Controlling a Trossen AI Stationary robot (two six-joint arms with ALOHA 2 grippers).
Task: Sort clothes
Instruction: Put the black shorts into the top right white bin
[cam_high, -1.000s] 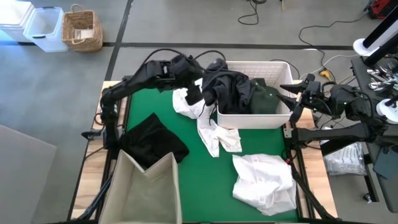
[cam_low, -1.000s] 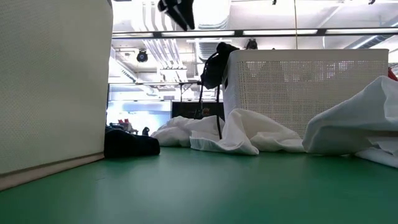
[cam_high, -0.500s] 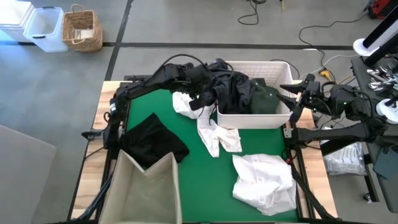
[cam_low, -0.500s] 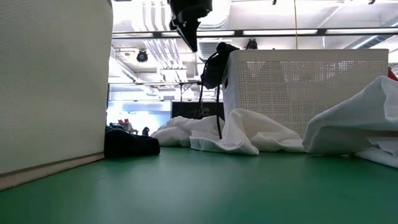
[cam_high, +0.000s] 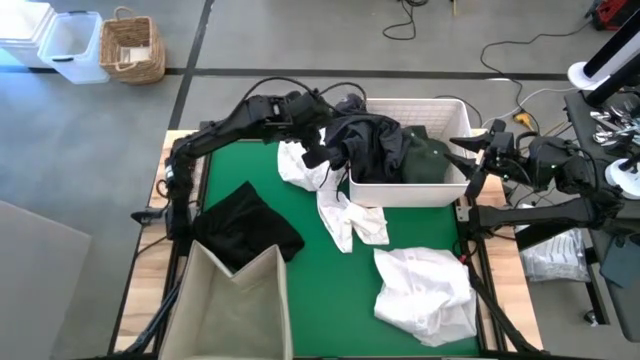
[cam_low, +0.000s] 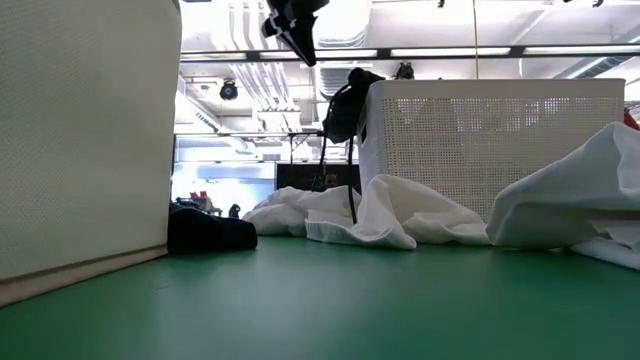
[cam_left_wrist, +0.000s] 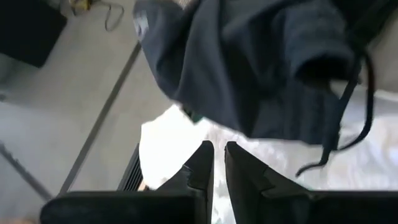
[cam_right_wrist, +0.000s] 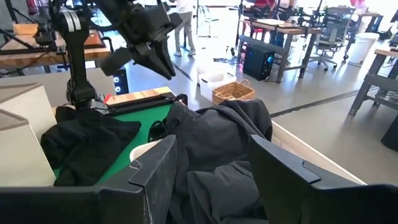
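**Closed on air: the dark top at the basket's edge needs a fresh grab**

The dark top (cam_high: 365, 140) lies heaped over the left wall of the white basket (cam_high: 455, 112), at about one o'clock on the green mat (cam_high: 330, 270), with a dark green piece (cam_high: 425, 160) beside it inside. Other clothes are spread out: a white shirt (cam_high: 335, 205) just below the basket, a white bundle (cam_high: 428, 290) at five o'clock, a black garment (cam_high: 245, 225) at nine o'clock by the beige bin (cam_high: 235, 300).

Our left gripper (cam_high: 312, 148) hangs just beside the top at the basket's left wall. Its wrist view shows the fingers (cam_left_wrist: 200, 165) pinched together with only a slit between and no cloth in it; the top hangs beyond them. We judge the grab missed. To do this well we should spread the fingers, push deeper into a thick fold, clench, then lift clear of the wall.

Our right gripper (cam_right_wrist: 211, 163) waits at three o'clock off the mat, fingers apart, holding nothing.

We can read no brand, label or writing anywhere.
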